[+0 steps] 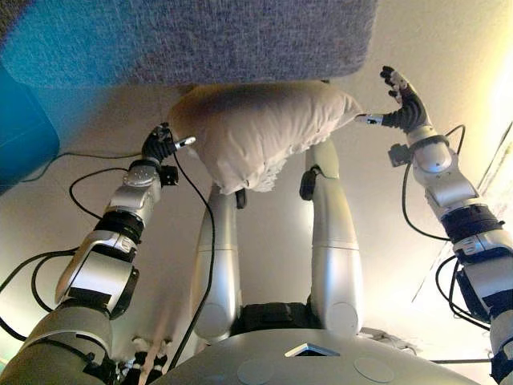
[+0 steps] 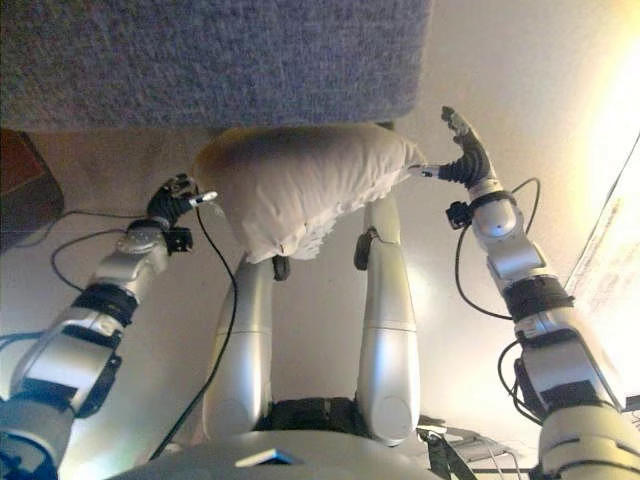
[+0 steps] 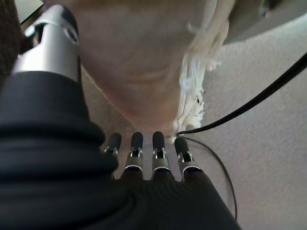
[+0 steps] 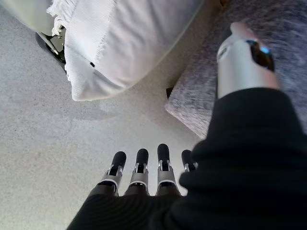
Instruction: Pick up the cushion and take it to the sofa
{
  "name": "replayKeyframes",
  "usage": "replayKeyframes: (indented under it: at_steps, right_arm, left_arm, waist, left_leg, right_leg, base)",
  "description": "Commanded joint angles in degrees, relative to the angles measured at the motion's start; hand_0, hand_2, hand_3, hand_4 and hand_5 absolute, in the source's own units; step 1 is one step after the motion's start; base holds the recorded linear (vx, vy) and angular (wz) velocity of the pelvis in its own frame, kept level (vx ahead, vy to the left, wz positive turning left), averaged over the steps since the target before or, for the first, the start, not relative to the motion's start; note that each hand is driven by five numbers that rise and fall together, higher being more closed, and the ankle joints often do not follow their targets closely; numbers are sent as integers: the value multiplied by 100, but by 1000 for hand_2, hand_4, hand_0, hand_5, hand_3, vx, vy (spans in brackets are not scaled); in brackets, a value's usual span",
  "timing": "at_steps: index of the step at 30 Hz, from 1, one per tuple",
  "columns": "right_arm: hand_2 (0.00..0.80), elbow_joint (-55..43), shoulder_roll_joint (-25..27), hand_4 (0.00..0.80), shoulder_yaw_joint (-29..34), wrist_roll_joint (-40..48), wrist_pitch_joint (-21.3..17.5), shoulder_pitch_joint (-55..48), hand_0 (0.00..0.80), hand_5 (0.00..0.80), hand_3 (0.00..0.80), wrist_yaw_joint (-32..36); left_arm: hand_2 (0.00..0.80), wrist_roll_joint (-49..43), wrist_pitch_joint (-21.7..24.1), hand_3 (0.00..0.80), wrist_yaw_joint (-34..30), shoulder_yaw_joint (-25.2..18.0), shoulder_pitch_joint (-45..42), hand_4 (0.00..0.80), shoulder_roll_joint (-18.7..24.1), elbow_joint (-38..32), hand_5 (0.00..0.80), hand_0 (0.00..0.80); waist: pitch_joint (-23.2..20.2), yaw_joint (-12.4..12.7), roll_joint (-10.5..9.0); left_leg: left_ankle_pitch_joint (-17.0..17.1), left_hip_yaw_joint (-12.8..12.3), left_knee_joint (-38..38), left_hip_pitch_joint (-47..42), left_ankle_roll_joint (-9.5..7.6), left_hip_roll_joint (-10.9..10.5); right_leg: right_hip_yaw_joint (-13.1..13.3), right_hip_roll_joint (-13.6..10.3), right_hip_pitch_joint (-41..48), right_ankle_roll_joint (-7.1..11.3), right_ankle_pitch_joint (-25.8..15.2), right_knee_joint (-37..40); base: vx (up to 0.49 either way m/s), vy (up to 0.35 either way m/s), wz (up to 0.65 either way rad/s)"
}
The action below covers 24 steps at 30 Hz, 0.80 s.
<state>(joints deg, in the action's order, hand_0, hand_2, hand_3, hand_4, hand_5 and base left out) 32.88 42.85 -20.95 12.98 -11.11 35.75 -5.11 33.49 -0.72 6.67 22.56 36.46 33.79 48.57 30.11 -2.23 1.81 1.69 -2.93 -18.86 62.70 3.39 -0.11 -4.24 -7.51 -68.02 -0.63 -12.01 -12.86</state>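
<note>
The cream cushion (image 1: 256, 128) with a fringed edge sits tilted just in front of the grey sofa's (image 1: 200, 36) front edge, above the carpet. My left hand (image 1: 160, 144) is at the cushion's left side with its fingers straight; its thumb tip reaches the fabric. In the left wrist view the cushion (image 3: 139, 62) shows just past the fingers (image 3: 144, 148). My right hand (image 1: 403, 100) is open, fingers spread, a little off the cushion's right tip. In the right wrist view the cushion (image 4: 124, 38) and the sofa (image 4: 201, 100) lie beyond the straight fingers (image 4: 148, 163). What bears the cushion is hidden.
A teal object (image 1: 24, 136) stands at the left beside the sofa. Black cables (image 1: 88, 180) run over the beige carpet (image 1: 272, 233) on the left. A pale edge (image 1: 501, 172) crosses the far right.
</note>
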Motion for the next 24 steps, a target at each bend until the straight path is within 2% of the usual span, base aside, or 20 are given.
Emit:
replayKeyframes:
  at_steps: [1,8,14,18,21,24]
  right_arm:
    - [0,-143,497,0,-255,-57,-240,50,0,0,0,106]
    - [0,-180,759,0,-529,-57,-89,686,0,0,0,333]
    - [0,56,749,0,-500,16,141,1143,0,0,0,-74]
    - [0,439,534,0,-594,-71,147,1686,0,0,0,-157]
    - [0,722,422,0,-758,-40,70,2073,0,0,0,-111]
    - [0,771,384,0,-850,57,61,2208,0,0,0,-128]
  left_arm:
    - [0,313,106,0,-71,-72,-133,0,-44,-132,0,0]
    - [0,701,65,0,-179,53,89,0,37,-349,0,0]
    - [0,1228,-183,0,-571,126,275,0,-60,-248,0,0]
    - [0,1430,-420,0,-462,227,742,0,-214,123,0,0]
    - [0,1824,-744,0,-714,129,1201,0,-228,587,0,0]
    - [0,2067,-804,0,-964,71,1424,0,-232,887,0,0]
  waist:
    - [-31,-143,629]
    - [-31,-119,798]
    - [-31,-122,936]
    - [-31,-135,1000]
    - [-31,-154,973]
    - [-31,-194,939]
  left_leg:
    - [538,-9,-126,489,-78,-49]
    - [459,-87,-342,1039,-96,-50]
    - [369,-217,-589,1493,-92,-29]
    - [345,-272,-576,1625,-102,-19]
    - [348,-301,-549,1736,-93,2]
    - [332,-332,-616,1919,-72,24]
  right_leg:
    - [277,176,-178,500,677,-900]
    - [361,167,-795,504,727,-1147]
    - [407,140,-1319,527,765,-1449]
    - [455,174,-1500,536,811,-1536]
    - [432,186,-1586,549,820,-1502]
    - [428,197,-1762,555,814,-1551]
  base:
    - [27,23,7]
    - [22,27,7]
    - [9,36,7]
    - [10,36,3]
    - [0,0,0]
    - [0,0,0]
